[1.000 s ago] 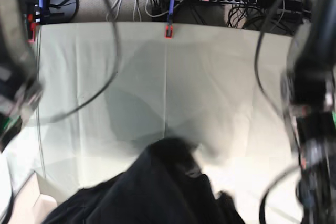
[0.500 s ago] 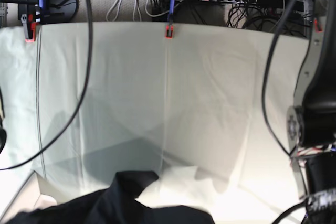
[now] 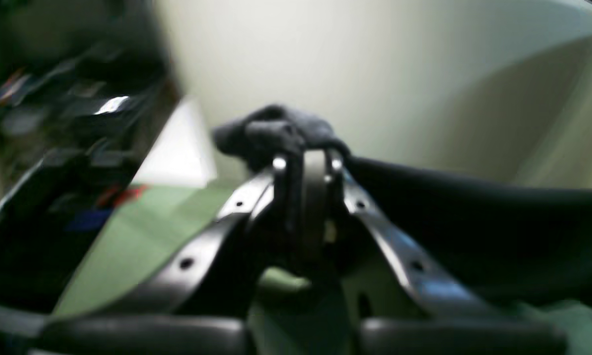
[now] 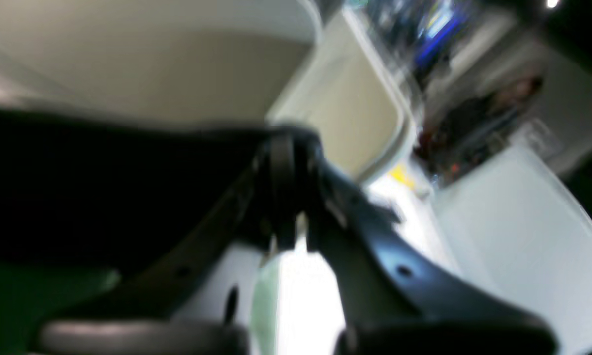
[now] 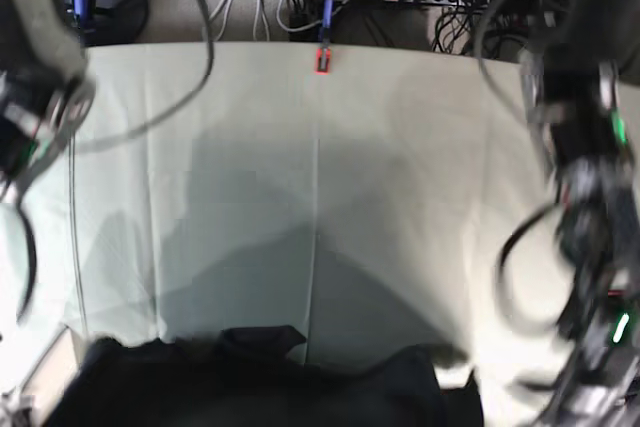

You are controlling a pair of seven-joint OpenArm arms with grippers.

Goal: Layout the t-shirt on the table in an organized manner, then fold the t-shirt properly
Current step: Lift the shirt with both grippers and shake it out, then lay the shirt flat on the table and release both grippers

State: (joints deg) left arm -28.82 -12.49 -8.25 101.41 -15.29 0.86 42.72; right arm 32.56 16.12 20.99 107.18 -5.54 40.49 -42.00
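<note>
Left gripper (image 3: pixel 306 158): jaws clamped together on a bunched fold of the t-shirt (image 3: pixel 473 222) — a dark wad of fabric pokes out past the fingertips, and the rest of the shirt runs off taut to the right of the left wrist view. Right gripper (image 4: pixel 288 143): also pinched tight on the shirt, with black cloth stretching away to the left of the right wrist view. Both wrist views are motion-blurred, so the fabric edge or seam being held is not readable.

Base view adds what the wrist cams can't: the t-shirt (image 5: pixel 260 382) is held up in the air above the table (image 5: pixel 400 167), between the grippers, spread as a wide dark band across the bottom of the frame, with a small raised fold near its middle. Far and middle table are bare pale cloth with creases and broad shadows. A red clamp (image 5: pixel 322 59) is on the far edge, centre. Both arms are blurred at the left and right sides of the frame — grippers themselves not visible there.

Wrist views only: pale table surface behind the stretched cloth, blurred clutter beyond the table edge. No print visible on the shirt in any view.
</note>
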